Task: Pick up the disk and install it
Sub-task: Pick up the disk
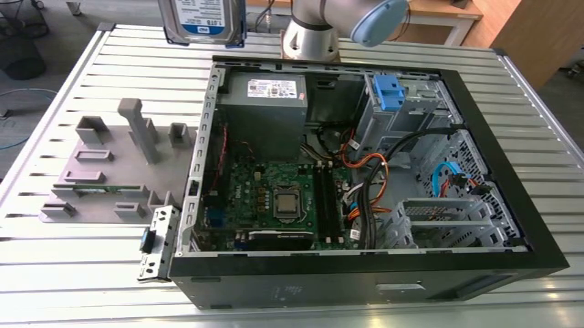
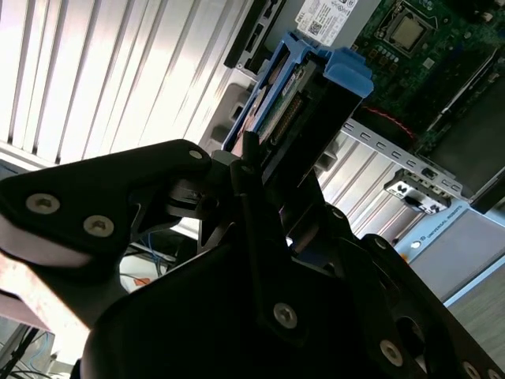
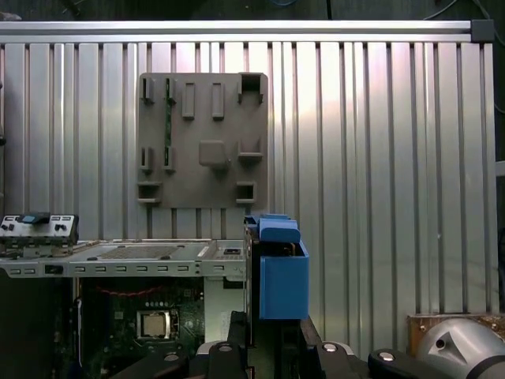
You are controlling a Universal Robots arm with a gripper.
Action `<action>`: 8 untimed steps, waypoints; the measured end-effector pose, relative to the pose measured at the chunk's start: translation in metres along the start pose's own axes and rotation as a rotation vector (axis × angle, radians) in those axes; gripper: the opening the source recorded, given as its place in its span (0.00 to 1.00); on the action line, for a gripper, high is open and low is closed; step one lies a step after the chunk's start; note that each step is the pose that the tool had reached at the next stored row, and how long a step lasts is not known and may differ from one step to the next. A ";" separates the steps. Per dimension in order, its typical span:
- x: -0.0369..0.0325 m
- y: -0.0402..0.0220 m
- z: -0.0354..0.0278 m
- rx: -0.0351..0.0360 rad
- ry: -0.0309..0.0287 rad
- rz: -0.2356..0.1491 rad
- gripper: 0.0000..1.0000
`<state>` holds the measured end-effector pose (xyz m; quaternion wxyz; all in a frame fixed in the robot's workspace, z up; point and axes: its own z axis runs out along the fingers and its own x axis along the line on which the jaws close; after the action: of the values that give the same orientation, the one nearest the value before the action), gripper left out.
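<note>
The tool is clenched on the disk, its black fingers pressed against the drive's flat sides in the second wrist view. In the exterior view the disk hangs upright in the air, clear of the table, just outside the far wall of the open computer case. It is near the corner that holds the grey power-supply box, and its blue-and-white label faces the camera. The arm stands beside it, beyond the same far wall.

In the first wrist view the disk's blue rail frame shows end-on between the tool's fingers, lined up with the case's side wall. The motherboard lies inside that wall. Outside the case, a grey fixture plate with raised blocks and slots rests flat on the slatted table, well apart from the disk.

Inside the case, a blue latch sits on the metal drive cage at the far corner opposite the power-supply box.
</note>
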<state>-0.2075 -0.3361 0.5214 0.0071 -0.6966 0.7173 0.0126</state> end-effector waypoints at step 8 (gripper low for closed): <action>-0.0002 -0.0081 -0.0001 0.0000 0.0000 0.000 0.35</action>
<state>-0.1994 -0.3361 0.5214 0.0071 -0.6966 0.7173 0.0126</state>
